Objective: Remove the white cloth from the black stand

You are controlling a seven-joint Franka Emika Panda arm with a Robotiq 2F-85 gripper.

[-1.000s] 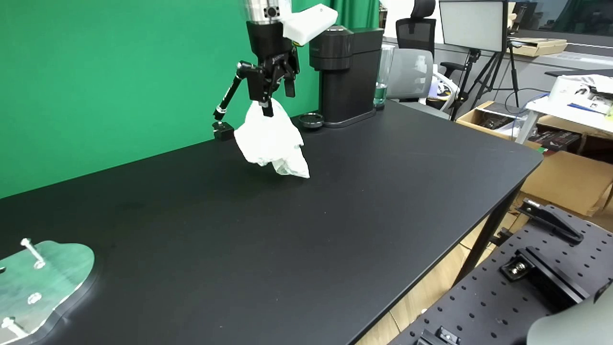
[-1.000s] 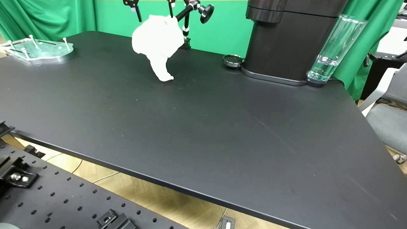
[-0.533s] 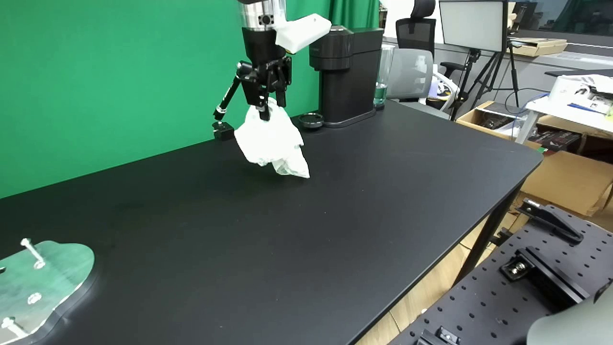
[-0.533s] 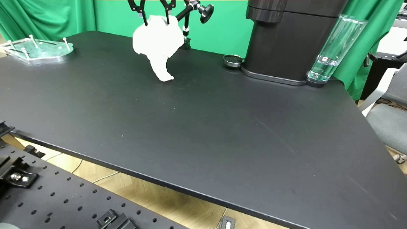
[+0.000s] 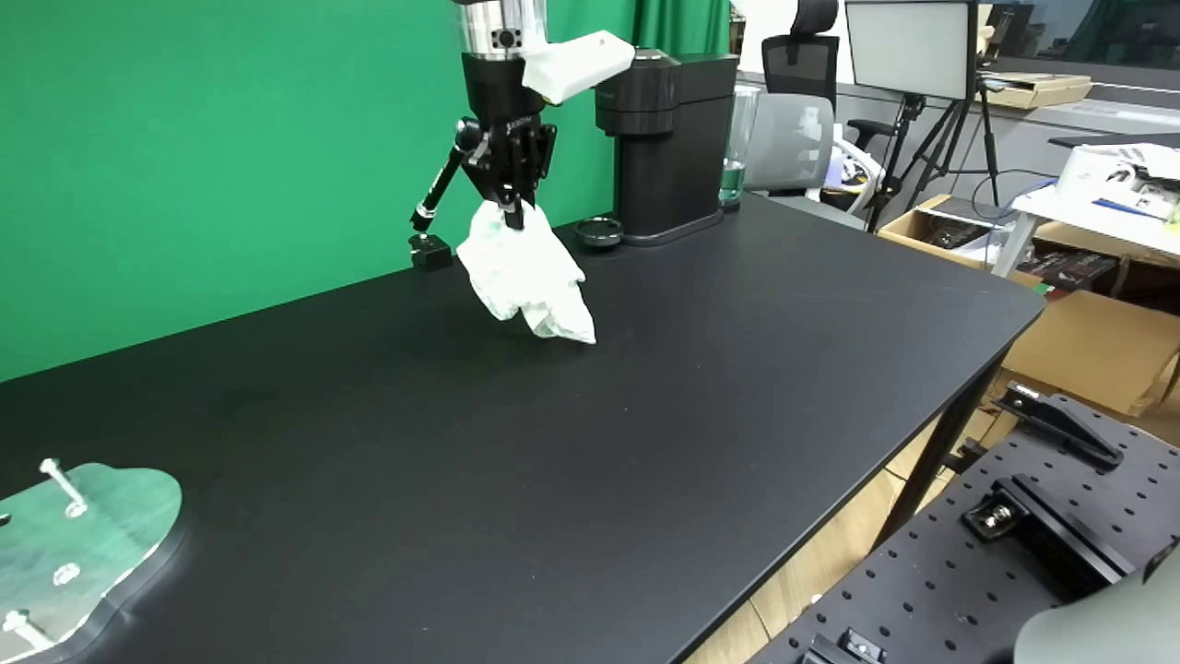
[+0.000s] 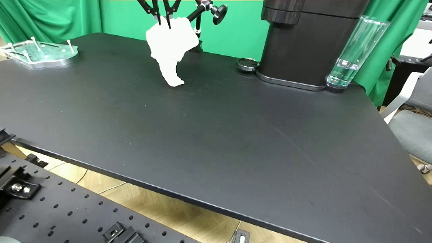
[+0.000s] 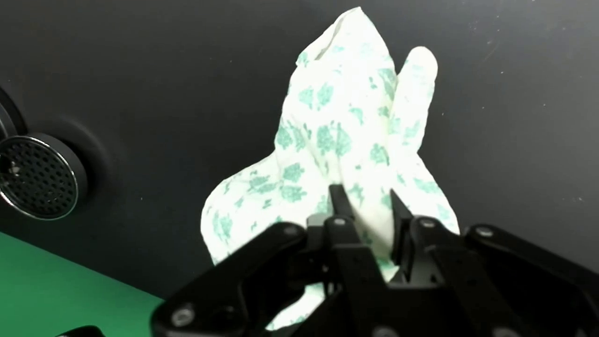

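The white cloth (image 5: 527,277) hangs beside the black stand (image 5: 437,191) near the green backdrop, its lower end hanging to the tabletop. Green prints show on the cloth (image 7: 323,135) in the wrist view. My gripper (image 6: 164,24) points down at the cloth's top with its fingers drawn close together. In the wrist view a fold of cloth is bunched between the fingertips of the gripper (image 7: 365,191), so the jaws are shut on it. Part of the stand is hidden behind the cloth; its clamp arm and knob (image 6: 219,14) stick out to one side.
A black coffee machine (image 5: 659,148) stands just beyond the cloth, with a round drip tray (image 6: 247,64) at its foot and a clear water tank (image 6: 357,50) behind. A greenish board with white pegs (image 5: 111,512) lies across the table. The green backdrop (image 5: 230,138) closes off the rear.
My gripper has come down and its fingers have moved from wide apart to close together on the cloth. The cloth's upper part has gathered inward between them; its lower end stays put.
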